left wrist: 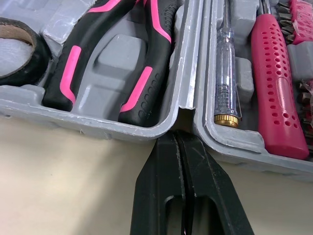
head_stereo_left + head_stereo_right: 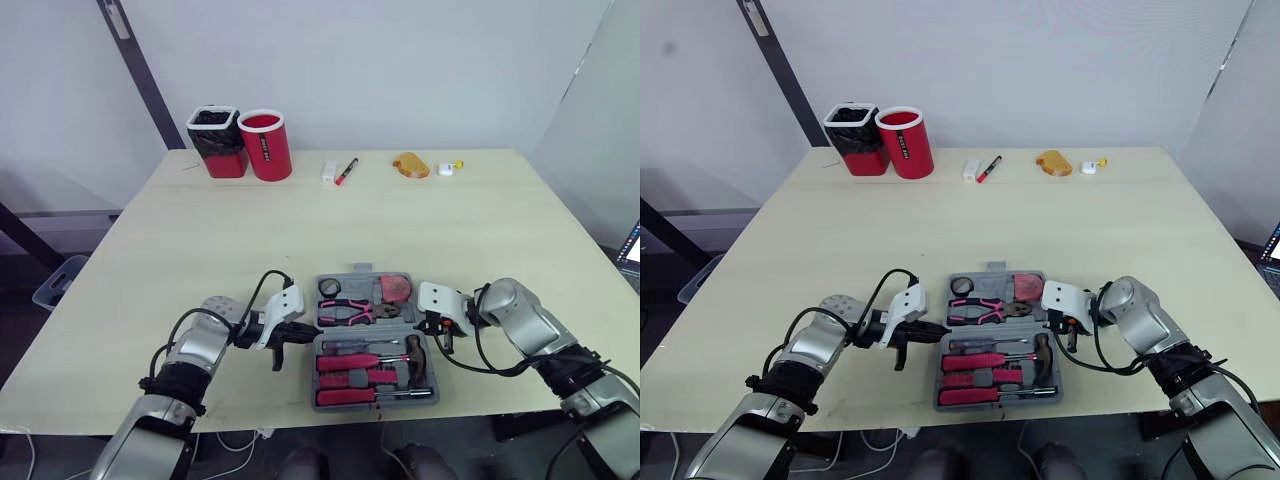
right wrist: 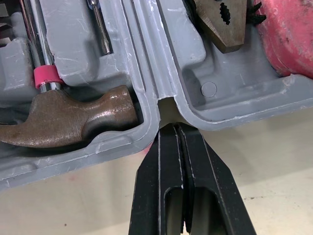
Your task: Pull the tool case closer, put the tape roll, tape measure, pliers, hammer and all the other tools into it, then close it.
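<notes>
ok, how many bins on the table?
2. Both stand at the far left of the table, side by side: the bin with a black liner on the left, the round red bin just right of it. None seems hidden.

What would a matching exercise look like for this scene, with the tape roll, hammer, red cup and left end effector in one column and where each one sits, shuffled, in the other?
Things:
1. tape roll
2. hammer
3. red cup
4. left end effector

Places:
A. at the far edge of the table, next to the black bin
B. shut, tips at the hinge notch on the left side of the tool case
C. far half of the tool case, left end
D. near half of the tool case, right end

Pairs: 1-C, 2-D, 3-A, 4-B
</notes>
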Robot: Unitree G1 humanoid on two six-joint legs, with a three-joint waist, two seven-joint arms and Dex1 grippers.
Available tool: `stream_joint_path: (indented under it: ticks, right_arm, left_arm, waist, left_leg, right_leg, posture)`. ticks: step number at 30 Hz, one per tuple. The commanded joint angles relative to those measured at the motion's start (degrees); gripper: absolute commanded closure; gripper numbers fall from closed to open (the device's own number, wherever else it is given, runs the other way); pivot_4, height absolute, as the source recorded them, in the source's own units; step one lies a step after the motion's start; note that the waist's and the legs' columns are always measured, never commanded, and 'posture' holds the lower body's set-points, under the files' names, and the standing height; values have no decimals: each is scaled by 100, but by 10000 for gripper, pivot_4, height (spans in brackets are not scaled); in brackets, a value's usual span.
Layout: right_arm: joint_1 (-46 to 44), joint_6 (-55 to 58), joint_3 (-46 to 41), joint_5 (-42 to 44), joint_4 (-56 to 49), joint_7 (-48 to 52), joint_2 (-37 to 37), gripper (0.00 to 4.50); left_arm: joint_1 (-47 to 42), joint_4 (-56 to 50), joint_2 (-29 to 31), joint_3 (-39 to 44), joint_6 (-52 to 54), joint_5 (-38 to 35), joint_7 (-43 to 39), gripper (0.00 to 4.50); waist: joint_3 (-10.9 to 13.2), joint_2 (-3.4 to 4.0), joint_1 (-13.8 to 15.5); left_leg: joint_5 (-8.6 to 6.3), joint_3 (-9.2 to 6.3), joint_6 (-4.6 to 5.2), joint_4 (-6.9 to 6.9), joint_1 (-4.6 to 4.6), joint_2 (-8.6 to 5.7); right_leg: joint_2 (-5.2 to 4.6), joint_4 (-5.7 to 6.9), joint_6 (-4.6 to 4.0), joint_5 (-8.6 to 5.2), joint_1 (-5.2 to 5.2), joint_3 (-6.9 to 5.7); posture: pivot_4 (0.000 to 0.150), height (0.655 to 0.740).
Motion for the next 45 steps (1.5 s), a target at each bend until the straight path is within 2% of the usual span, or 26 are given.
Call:
stream_joint_path:
  ticks: [1,18,35,40,44,45]
  right_arm:
    - [77,14,62,139,-295,135,80,45000]
    - [327,325,66,156,-730,214,-64,45000]
    - [391,171,-85,128,-662,-76,-45,45000]
    - [874,144,-784,601,-1059,-140,-379,45000]
    - [1546,-16,-1899,1534,-1401,-221,-443,45000]
    - [1799,-212,-2083,1645,-1463,-119,-603,39831]
  left_arm:
    - [129,-213,-16,-138,62,-48,-26,44665]
    - [488,-655,61,-169,257,-98,-11,44665]
    - [763,-733,151,-25,182,-198,299,44665]
    - [1064,-895,291,554,-77,-806,220,44665]
    - [1503,-1163,448,1157,86,-1530,86,44665]
    - [1613,-1165,505,1310,90,-1638,102,39721]
  waist:
    - [0,0,1]
    - [-1,1,5]
    - [-3,0,1]
    - [-2,0,8]
    - [0,0,16]
    - [0,0,20]
  left_leg:
    - [0,0,0,0,0,0]
    - [0,1,0,-1,1,0]
    - [0,4,0,0,6,1]
    - [0,5,0,-1,4,3]
    - [0,3,0,-6,-1,4]
    - [0,2,0,-7,-1,4]
  right_leg:
    - [0,0,0,0,0,0]
    - [0,-1,0,0,0,0]
    - [-1,-1,-1,-1,1,1]
    - [-2,-1,-1,-1,0,1]
    - [-7,-5,-1,-1,-2,-1]
    - [-7,-5,-1,0,-1,-2]
  posture:
    - [1500,7400]
    - [1500,7400]
    - [1500,7400]
    - [1500,7400]
    - [1500,7400]
    - [1500,7400]
